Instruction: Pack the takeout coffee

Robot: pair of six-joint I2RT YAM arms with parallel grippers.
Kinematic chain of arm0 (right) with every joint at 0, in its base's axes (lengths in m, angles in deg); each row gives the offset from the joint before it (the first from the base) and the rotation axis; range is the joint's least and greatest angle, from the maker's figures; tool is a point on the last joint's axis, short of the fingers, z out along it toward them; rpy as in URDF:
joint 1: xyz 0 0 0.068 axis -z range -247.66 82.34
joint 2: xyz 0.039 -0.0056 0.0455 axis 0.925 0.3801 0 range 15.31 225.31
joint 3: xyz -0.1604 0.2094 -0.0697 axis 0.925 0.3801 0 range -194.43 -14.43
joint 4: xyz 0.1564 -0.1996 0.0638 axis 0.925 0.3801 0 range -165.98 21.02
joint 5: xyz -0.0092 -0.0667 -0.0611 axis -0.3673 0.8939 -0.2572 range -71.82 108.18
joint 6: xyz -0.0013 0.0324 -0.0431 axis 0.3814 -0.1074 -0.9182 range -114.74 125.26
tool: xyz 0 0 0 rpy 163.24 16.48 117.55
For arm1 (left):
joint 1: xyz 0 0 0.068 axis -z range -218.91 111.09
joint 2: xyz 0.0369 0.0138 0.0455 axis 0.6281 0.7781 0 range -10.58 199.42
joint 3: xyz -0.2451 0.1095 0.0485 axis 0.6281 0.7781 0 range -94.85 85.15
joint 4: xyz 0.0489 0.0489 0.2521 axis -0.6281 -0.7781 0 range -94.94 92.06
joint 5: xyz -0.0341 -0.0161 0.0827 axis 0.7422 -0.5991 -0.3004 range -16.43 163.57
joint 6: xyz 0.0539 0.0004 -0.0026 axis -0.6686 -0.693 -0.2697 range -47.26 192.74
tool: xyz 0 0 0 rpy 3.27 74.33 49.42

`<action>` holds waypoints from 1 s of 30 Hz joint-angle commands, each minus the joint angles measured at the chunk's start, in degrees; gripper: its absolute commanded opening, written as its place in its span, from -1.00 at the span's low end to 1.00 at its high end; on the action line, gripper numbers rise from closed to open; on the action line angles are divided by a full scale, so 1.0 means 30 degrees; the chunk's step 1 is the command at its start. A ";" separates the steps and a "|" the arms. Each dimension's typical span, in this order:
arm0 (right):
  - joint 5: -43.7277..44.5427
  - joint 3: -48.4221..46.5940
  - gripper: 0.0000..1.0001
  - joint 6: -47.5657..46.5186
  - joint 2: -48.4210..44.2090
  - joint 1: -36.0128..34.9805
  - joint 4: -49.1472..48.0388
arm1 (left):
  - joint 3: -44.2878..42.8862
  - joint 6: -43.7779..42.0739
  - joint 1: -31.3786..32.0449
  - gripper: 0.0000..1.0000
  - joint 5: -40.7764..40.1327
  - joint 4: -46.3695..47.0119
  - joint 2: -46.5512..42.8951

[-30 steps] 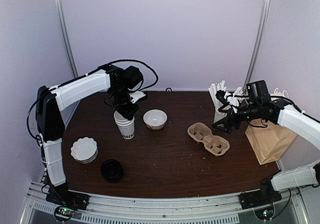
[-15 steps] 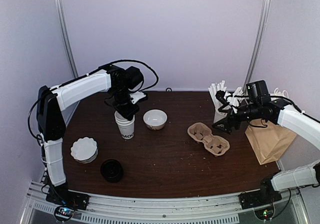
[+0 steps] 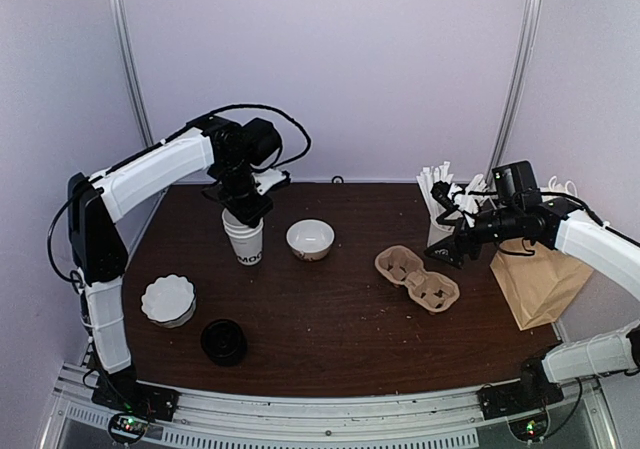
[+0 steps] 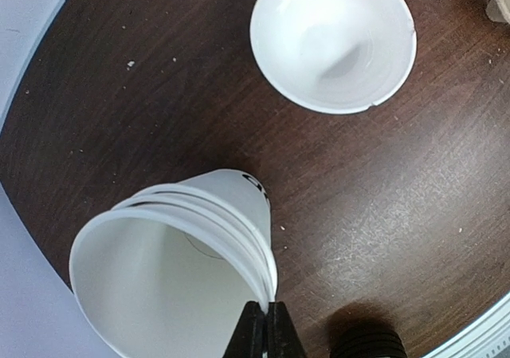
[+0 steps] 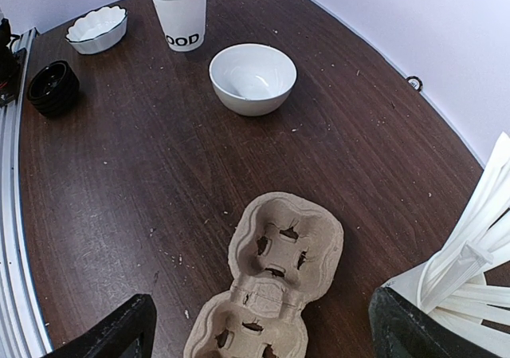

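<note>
A lidded takeout coffee cannot be made out in any view. The left gripper is pinched closed on the rim of a stack of lidless white paper cups with black lettering, at the table's far left beside a round white bowl that holds nothing. The right gripper hangs with its fingers spread wide over a brown moulded-pulp cup carrier, whose wells hold nothing. Behind it, a white cup holds white sticks. A low black round stack sits near a scalloped white dish. A brown paper bag lies at the right edge.
</note>
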 commanded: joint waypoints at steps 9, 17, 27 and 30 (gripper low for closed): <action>0.0378 0.0236 0.93 0.0010 -0.0070 -0.0074 -0.0328 | -0.0789 0.0518 -0.0196 -1.00 -0.2437 0.0288 -0.1134; -0.0068 0.0068 0.94 0.0524 0.0186 -0.0073 -0.0392 | -0.2498 0.1615 -0.1575 -1.00 0.3003 -0.0557 -0.0386; -0.0069 0.0188 0.95 0.0493 0.0311 -0.0077 -0.0475 | -0.4192 0.1288 -0.0981 -1.00 -0.1836 -0.1941 0.0880; -0.0011 0.0239 0.95 0.0425 0.0266 -0.0075 -0.0480 | -0.3259 0.1350 -0.1146 -1.00 -0.0277 -0.0538 0.0335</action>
